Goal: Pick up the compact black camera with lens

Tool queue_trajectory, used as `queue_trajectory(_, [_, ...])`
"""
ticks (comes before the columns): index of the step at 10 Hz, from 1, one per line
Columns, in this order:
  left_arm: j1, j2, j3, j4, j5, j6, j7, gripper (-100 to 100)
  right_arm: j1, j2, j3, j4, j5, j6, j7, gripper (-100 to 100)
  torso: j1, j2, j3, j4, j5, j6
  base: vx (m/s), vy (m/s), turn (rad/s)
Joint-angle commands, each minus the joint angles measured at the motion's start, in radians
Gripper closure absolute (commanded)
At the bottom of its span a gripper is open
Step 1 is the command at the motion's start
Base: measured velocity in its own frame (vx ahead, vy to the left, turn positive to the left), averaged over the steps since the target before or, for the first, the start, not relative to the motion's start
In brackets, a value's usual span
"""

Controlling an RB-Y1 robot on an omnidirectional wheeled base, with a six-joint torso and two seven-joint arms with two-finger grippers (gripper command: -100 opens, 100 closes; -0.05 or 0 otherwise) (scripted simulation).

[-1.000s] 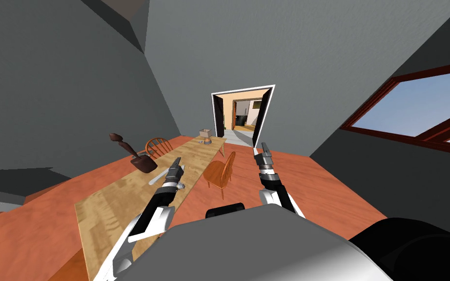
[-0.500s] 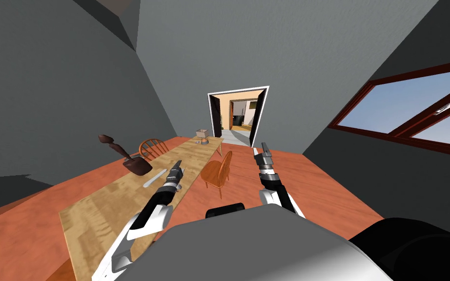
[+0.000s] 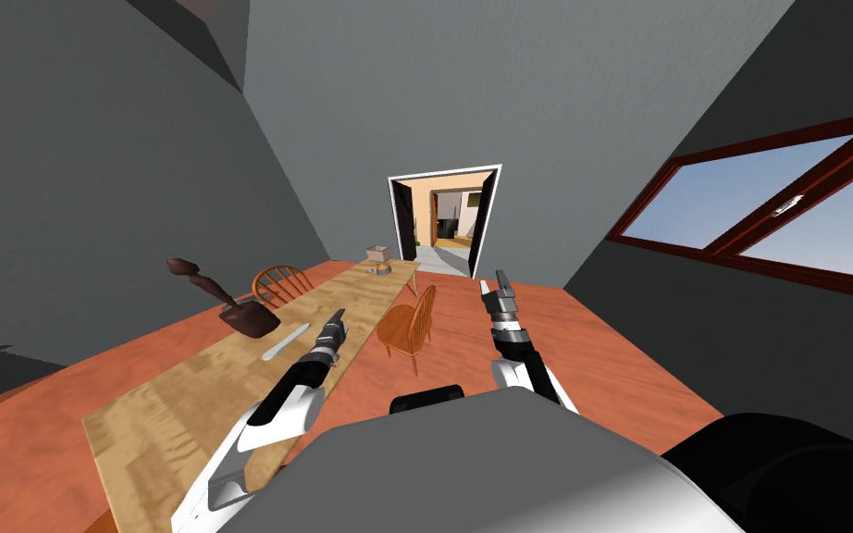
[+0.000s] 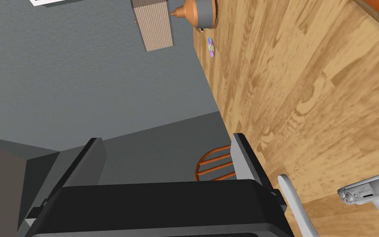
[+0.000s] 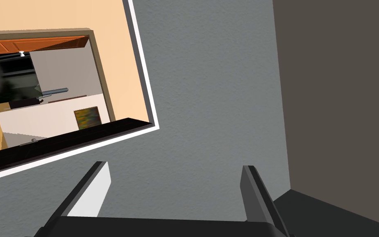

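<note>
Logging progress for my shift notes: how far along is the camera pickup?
Done: I stand at the long wooden table, left hand out over it. In hand: nothing; it is open, and the grey compact camera lies on the tabletop beside it, untouched. Left: line the hand up on the camera, close and lift. The right hand is open, clear of the table.

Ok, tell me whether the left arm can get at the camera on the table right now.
Probably yes. The left gripper is open at the table, and the grey camera lies on bare wood just outside its fingers; only a pale strip lies between them.
</note>
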Motion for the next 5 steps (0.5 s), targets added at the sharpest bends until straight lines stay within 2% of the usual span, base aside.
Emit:
queue_trajectory(1, [-0.007, 0.005, 0.003, 0.009, 0.005, 0.035, 0.000, -100, 0.000, 0.000, 0.000, 0.000, 0.000, 0.000, 0.000, 0, 0.000, 0.000, 0.000, 0.000, 0.000, 0.000, -0.007, -0.007, 0.017])
queue_trajectory(2, [-0.019, 0.023, 0.010, 0.031, 0.031, 0.070, -0.009, -100, 0.000, 0.000, 0.000, 0.000, 0.000, 0.000, 0.000, 0, 0.001, -0.001, 0.000, 0.000, 0.000, 0.000, -0.012, -0.014, -0.107])
queue_trajectory(3, [-0.019, 0.023, 0.010, 0.031, 0.031, 0.093, -0.009, -100, 0.000, 0.000, 0.000, 0.000, 0.000, 0.000, 0.000, 0, 0.001, -0.001, -0.001, 0.000, 0.000, 0.000, -0.015, -0.011, -0.064])
queue_trajectory(4, [-0.032, 0.041, 0.015, 0.055, 0.057, 0.122, -0.018, -100, 0.000, 0.000, 0.000, 0.000, 0.000, 0.000, 0.000, 0, 0.001, -0.001, -0.001, 0.000, 0.000, 0.000, -0.015, -0.013, -0.099])
queue_trajectory(5, [-0.032, 0.041, 0.015, 0.055, 0.057, 0.152, -0.018, -100, 0.000, 0.000, 0.000, 0.000, 0.000, 0.000, 0.000, 0, 0.001, -0.001, 0.000, 0.000, 0.000, 0.000, -0.015, -0.008, -0.047])
